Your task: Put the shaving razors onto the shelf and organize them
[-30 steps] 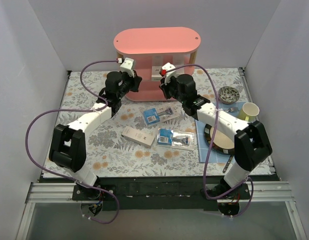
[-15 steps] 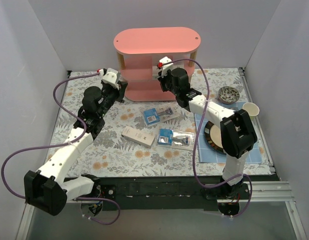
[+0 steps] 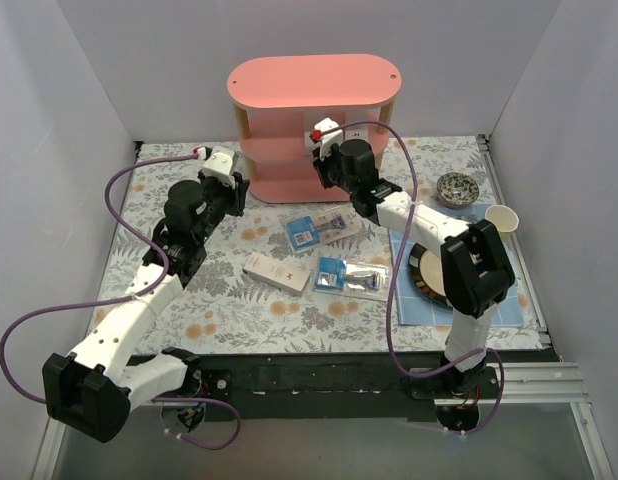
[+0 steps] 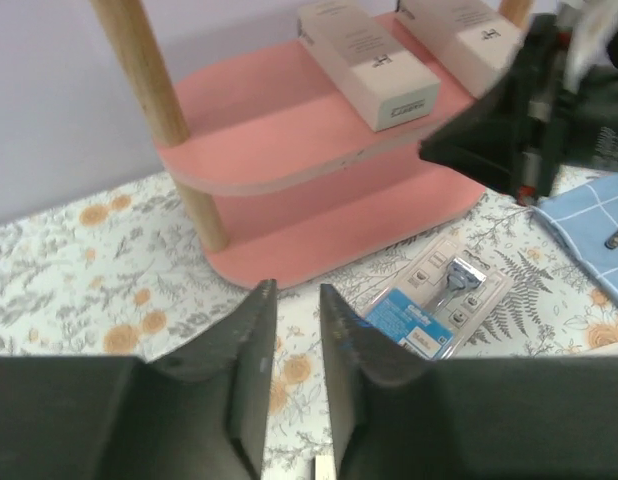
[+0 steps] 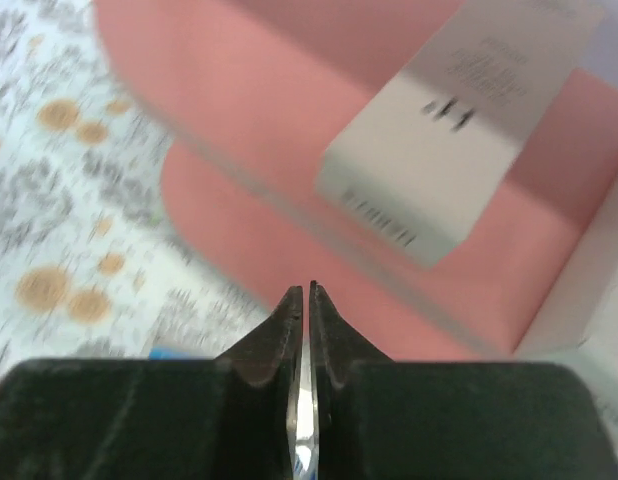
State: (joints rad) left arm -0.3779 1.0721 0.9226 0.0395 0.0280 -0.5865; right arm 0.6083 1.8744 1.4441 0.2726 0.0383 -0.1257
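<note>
Floral tabletop (image 3: pixel 219 300) carries the pink shelf (image 3: pixel 311 85) at rear centre. Shelf middle tier: two white boxes (image 4: pixel 369 65) (image 4: pixel 459 30), side by side. On the tabletop before the shelf: third box (image 3: pixel 277 272), two blister packs (image 3: pixel 317 230) (image 3: pixel 354 275). Right side: blue cloth (image 3: pixel 509 308) under a plate (image 3: pixel 426 272); cup (image 3: pixel 501 222) and bowl (image 3: pixel 456 188) nearby.

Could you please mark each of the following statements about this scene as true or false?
1. Two white boxes lie on the shelf's middle tier. True.
2. One white box lies on the table. True.
3. Both blister packs are on the shelf. False: both lie on the table.
4. The right gripper's fingers stand wide open. False: they are shut.
5. The left gripper holds a box. False: it holds nothing.
</note>
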